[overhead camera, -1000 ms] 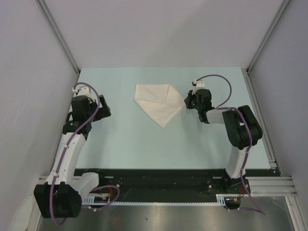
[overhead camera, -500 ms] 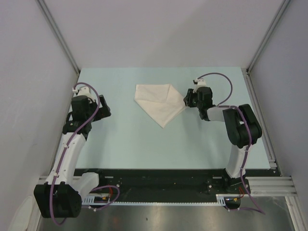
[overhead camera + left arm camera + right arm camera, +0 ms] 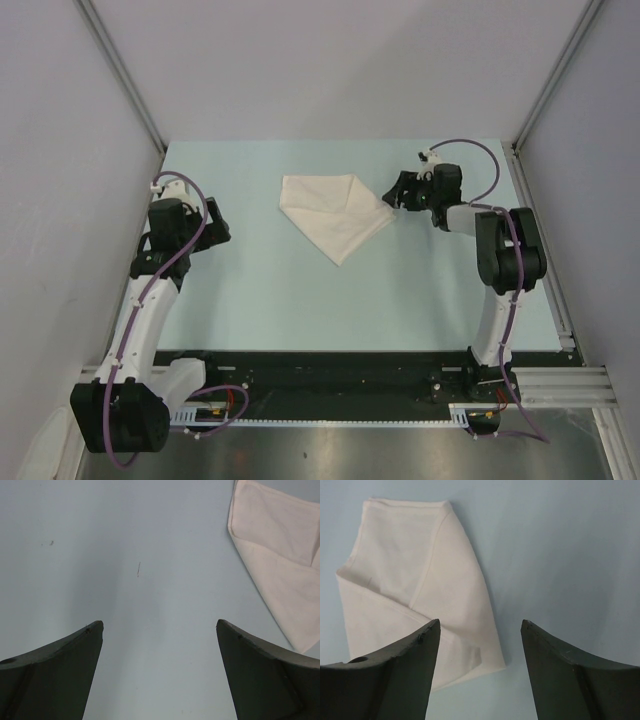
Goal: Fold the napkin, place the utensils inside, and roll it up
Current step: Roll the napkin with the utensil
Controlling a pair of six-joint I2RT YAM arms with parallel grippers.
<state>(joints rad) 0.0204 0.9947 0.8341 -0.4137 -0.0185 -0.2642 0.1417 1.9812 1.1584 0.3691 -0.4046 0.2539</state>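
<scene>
- Napkin of cream-white soft cloth (image 3: 335,215) and both arms share the widest thing we see, a flat pale blue-green tabletop (image 3: 300,300) walled by plain grey panels (image 3: 330,70).
- Next in size come the white-and-black jointed left arm (image 3: 150,300) and right arm (image 3: 505,265). Each rises from the near edge and reaches toward the far half of the table.
- We find the napkin folded into a pointed shape, lying flat at the far middle of the table with its tip toward the near edge. From the right wrist its overlapping layers and seams (image 3: 410,570) show clearly.
- We see the black two-finger right gripper (image 3: 393,195) just beside the napkin's right corner. Its jaws are released and spread, holding nothing. In its own view (image 3: 480,625) the cloth's edge lies under the gap and behind one finger. We cannot tell whether the finger touches the cloth.
- We see the black two-finger left gripper (image 3: 212,222) well apart from the napkin. Its jaws are fully spread over bare tabletop (image 3: 160,625), with only the cloth's edge (image 3: 280,545) at the upper right of that view.
- Thin purple cables (image 3: 470,148) loop over both wrists.
</scene>
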